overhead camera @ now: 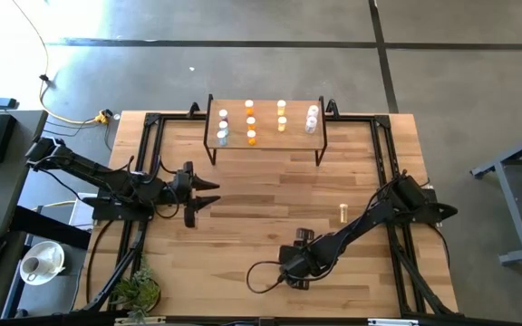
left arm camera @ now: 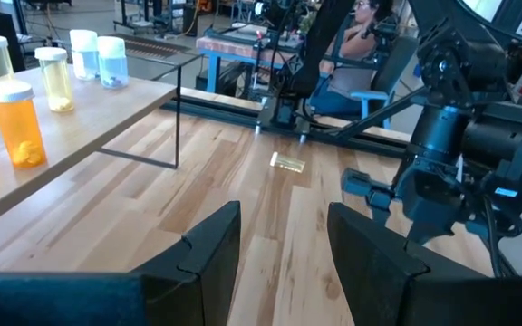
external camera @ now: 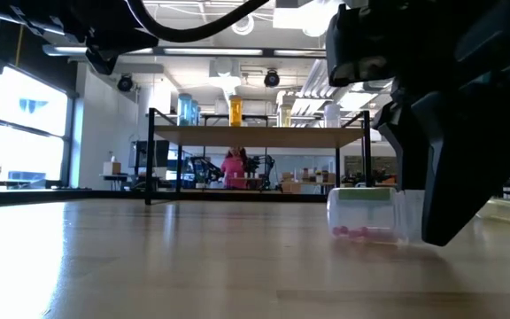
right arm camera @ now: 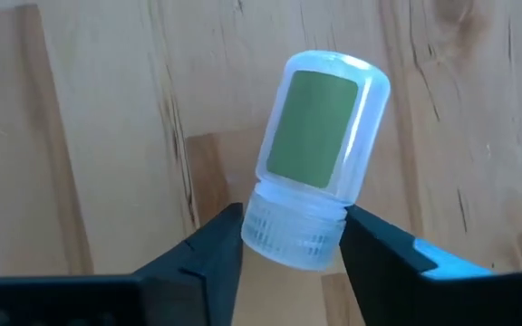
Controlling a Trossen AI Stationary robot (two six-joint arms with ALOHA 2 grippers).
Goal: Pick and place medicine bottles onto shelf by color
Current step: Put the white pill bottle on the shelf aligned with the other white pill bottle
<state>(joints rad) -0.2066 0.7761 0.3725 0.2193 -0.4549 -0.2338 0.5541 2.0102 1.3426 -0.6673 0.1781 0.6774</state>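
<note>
High view: the shelf (overhead camera: 265, 145) stands at the far side of the table (overhead camera: 270, 195), with small bottles (overhead camera: 250, 120) on top. The left gripper (overhead camera: 208, 194) waits near the table's left side. The right gripper (overhead camera: 290, 270) is down near the front edge. One yellow bottle (overhead camera: 343, 213) lies alone on the table.

Low view: a clear bottle (external camera: 366, 213) lies on its side on the wood.

Left wrist view: its fingers (left arm camera: 211, 244) are apart and hold nothing.

Right wrist view: both fingers (right arm camera: 216, 244) touch the clear bottle's cap (right arm camera: 293, 234), one on each side.
</note>
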